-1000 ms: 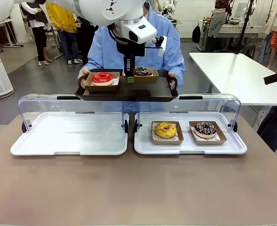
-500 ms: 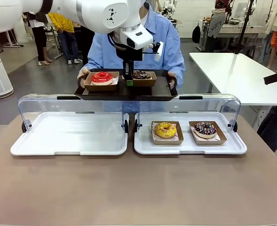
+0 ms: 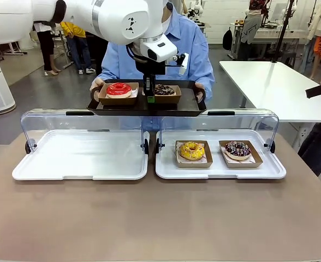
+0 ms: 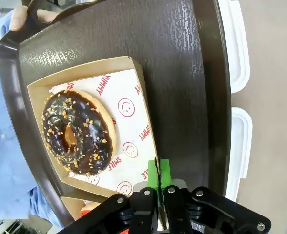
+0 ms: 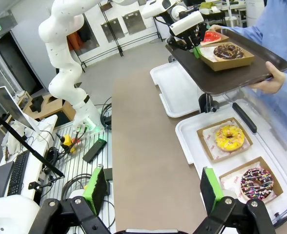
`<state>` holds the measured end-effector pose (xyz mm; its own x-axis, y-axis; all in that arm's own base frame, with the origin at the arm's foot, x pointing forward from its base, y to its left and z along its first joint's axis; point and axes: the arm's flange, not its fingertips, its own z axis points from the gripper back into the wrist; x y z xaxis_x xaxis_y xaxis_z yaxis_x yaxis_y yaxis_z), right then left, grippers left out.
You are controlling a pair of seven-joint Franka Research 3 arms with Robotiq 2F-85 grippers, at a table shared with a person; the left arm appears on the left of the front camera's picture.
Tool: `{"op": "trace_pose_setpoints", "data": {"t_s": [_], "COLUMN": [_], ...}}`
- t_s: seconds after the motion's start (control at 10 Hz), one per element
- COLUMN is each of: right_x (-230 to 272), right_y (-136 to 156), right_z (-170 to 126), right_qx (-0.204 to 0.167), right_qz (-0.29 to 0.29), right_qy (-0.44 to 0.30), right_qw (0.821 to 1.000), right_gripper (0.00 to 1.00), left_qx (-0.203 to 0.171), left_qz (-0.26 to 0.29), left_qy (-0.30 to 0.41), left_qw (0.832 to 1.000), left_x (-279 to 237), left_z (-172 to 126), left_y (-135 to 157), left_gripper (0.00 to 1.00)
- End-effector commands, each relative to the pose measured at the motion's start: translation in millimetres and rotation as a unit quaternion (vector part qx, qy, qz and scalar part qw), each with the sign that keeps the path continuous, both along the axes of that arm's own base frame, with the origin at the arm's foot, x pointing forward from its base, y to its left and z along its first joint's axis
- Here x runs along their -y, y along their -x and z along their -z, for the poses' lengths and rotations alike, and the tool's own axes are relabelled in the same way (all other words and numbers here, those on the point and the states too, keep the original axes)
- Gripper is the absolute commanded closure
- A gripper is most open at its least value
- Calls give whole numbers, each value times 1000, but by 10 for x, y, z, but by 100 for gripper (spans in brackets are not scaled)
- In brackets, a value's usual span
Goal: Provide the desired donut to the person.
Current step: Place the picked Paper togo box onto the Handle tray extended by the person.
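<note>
Two donuts sit on the dark tray [image 3: 147,108] that the person [image 3: 190,41] holds up by both ends at the far side of the counter [image 3: 160,218]. We see a red-glazed donut [image 3: 119,89] in a cardboard box on the tray's left part and a chocolate donut [image 3: 164,89] with nut crumbs in another box [image 4: 138,141] to its right. Our left tool [image 3: 149,93] hangs down between the two boxes, at the near left corner of the chocolate donut's box. From the left wrist, its green pads [image 4: 162,170] stand almost together at the paper-lined edge of that box; whether they pinch the cardboard rim or have let it go, we cannot tell. The box rests flat on the tray, and a thumb of the person shows at the tray's rim.

On the counter stand two white trays with clear lids raised. The left white tray [image 3: 78,155] holds nothing. The right white tray [image 3: 220,170] carries a yellow donut [image 3: 191,150] and, beside it, a chocolate donut with coloured sprinkles [image 3: 237,149], each in its own box.

Our right tool [image 5: 153,187] is spread wide high up by the counter's right end, gripping nothing, well apart from the trays.
</note>
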<state>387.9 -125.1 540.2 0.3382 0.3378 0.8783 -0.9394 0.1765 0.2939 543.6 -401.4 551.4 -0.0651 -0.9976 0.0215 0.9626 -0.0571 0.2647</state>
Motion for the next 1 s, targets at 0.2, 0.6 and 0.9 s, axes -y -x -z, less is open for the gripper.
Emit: {"op": "trace_pose_setpoints", "data": {"t_s": [0.2, 0.6, 0.9], "right_x": [1, 1, 1], "right_y": [3, 3, 3], "right_z": [6, 6, 6], "right_qx": [1, 1, 1], "right_qz": [-2, -2, -2], "right_qy": [-5, -5, -5], "right_qw": [1000, 1000, 1000], "right_gripper": [0, 0, 0], "left_qx": [12, 13, 12], "left_qz": [11, 14, 14], "left_qy": [6, 10, 12], "left_qw": [1000, 1000, 1000], "left_x": [1, -3, -10], "left_z": [-55, -113, -141], "left_y": [-41, -18, 2], "left_gripper": [14, 9, 0]}}
